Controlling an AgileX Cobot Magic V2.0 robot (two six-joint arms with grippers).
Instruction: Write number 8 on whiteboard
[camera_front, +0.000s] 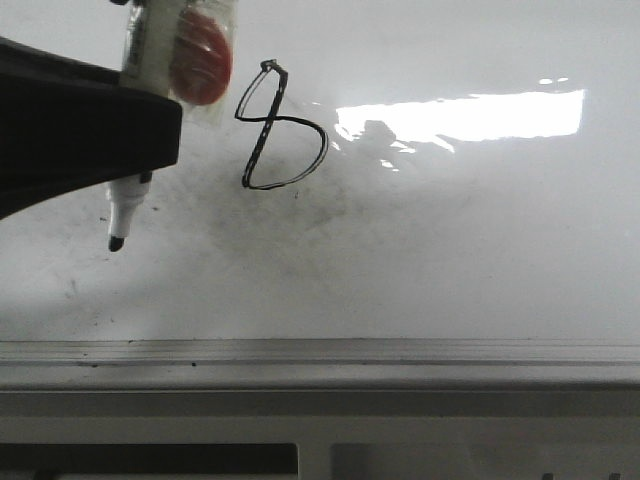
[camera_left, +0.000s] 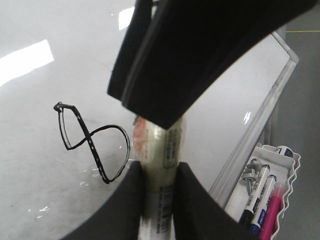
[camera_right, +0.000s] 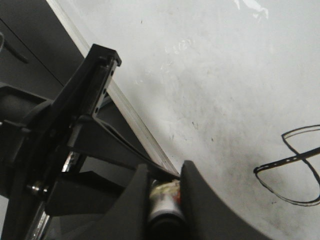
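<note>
A thin black number 8 (camera_front: 282, 130) is drawn slanted on the glossy whiteboard (camera_front: 450, 250), and shows too in the left wrist view (camera_left: 92, 140) and the right wrist view (camera_right: 295, 165). The marker (camera_front: 150, 40), wrapped in clear tape with an orange patch, points its black tip (camera_front: 117, 240) down to the left of the figure. A black gripper body (camera_front: 80, 130) covers its middle; I cannot tell which arm's. My left gripper (camera_left: 159, 172) is shut on the marker barrel (camera_left: 162, 145). My right gripper (camera_right: 165, 175) is shut on the marker (camera_right: 165, 200) too.
The board's grey metal frame edge (camera_front: 320, 352) runs along the near side. A white tray (camera_left: 292, 165) beside the board holds several spare markers (camera_left: 260, 195). Bright rectangular glare (camera_front: 470, 115) lies right of the figure. Faint grey smudges (camera_front: 300, 215) mark the board below it.
</note>
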